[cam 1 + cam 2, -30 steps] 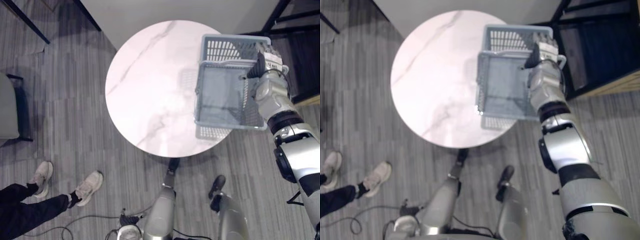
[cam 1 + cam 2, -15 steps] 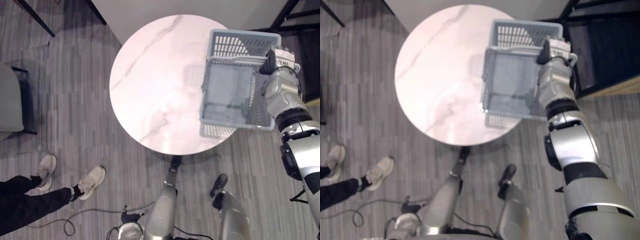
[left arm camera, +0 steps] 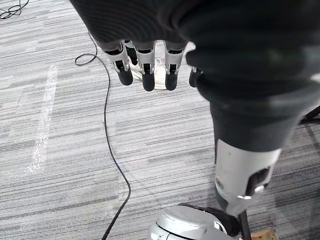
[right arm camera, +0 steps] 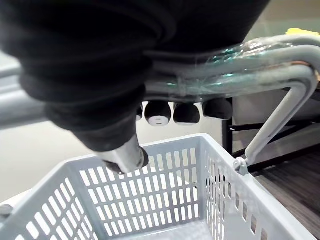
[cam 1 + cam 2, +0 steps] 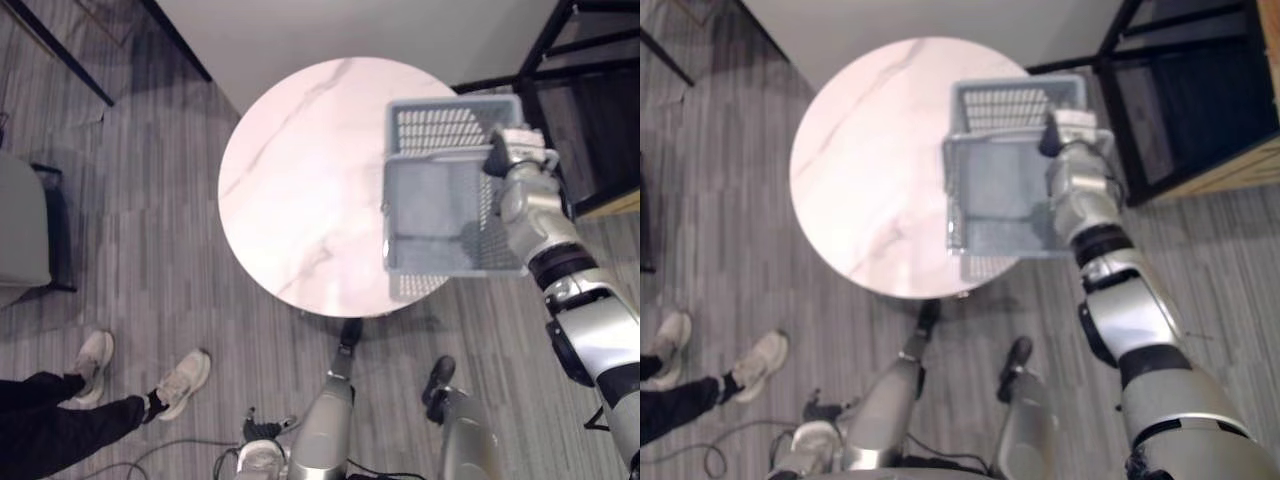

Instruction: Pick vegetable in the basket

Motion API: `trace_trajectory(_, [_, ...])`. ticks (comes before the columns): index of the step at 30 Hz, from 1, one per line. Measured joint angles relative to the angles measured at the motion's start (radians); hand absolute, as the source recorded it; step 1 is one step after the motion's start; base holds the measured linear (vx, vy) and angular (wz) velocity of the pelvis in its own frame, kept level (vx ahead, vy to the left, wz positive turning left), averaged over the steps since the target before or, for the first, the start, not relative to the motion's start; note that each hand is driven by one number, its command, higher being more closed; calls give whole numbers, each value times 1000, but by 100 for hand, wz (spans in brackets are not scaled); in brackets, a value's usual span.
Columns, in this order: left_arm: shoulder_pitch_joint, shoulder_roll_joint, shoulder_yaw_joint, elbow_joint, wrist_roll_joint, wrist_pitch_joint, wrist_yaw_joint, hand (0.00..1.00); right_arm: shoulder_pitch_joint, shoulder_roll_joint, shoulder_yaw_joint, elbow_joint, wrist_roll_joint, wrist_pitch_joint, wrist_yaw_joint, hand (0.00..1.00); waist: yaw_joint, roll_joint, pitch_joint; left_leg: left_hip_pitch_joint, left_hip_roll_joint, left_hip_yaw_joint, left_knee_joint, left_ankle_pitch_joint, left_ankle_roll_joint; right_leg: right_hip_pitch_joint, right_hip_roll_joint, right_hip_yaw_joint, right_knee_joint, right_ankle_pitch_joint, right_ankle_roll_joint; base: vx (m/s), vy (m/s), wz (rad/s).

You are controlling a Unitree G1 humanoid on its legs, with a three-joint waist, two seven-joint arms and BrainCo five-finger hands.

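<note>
A grey-blue slatted plastic basket (image 5: 440,128) hangs over the right side of the round marble table (image 5: 300,180), and its inside looks empty. My right hand (image 5: 520,185) is at the basket's right side. In the right wrist view its fingers (image 4: 186,112) curl round the basket's plastic handle (image 4: 240,75), with the basket's wall (image 4: 165,200) below. My left hand (image 3: 145,70) hangs over the grey floor with its fingers straight and holds nothing. I see no vegetable.
A black metal shelf frame (image 5: 590,90) stands close to the right of the table. A person's legs and pale shoes (image 5: 180,375) are on the floor at the lower left. A chair (image 5: 20,230) stands at the far left.
The view has shifted. My right hand has curled shut on the handle, and the basket has moved a little toward the table's middle. The left hand has not changed.
</note>
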Motion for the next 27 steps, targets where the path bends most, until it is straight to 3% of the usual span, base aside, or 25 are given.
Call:
trace_trajectory(5, [2, 1, 62, 4, 5, 20, -22, 0, 37, 3, 58, -138, 25, -46, 52, 100, -13, -20, -13, 43, 21, 36, 0, -8, -7, 25, 25, 32, -13, 0, 0, 18, -59, -22])
trace_trajectory(12, [49, 23, 102, 32, 44, 48, -45, 0, 167, -47, 156, -354, 76, -89, 98, 100, -56, -92, -83, 105, 41, 76, 1, -33, -15, 88, 52, 62, -65, 8, 0, 56, -21, -17])
trace_trajectory(18, [84, 24, 100, 50, 62, 59, -67, 0, 317, -123, 179, -520, 118, -126, 120, 100, -66, -95, -162, 143, 54, 128, -1, -57, -17, 115, 74, 109, -116, 27, 1, 51, 7, -26])
trace_trajectory(21, [106, 25, 99, 57, 91, 73, -69, 0, 444, -158, 182, -588, 126, -151, 136, 100, -89, -93, -214, 152, 56, 144, 4, -65, -21, 126, 79, 120, -140, 34, 4, 51, 6, -14])
trace_trajectory(27, [135, 21, 83, 59, 130, 81, -88, 0, 667, -191, 181, -632, 127, -161, 142, 100, -115, -89, -247, 189, 54, 197, 5, -84, -20, 156, 85, 168, -187, 61, 15, 20, 22, -23])
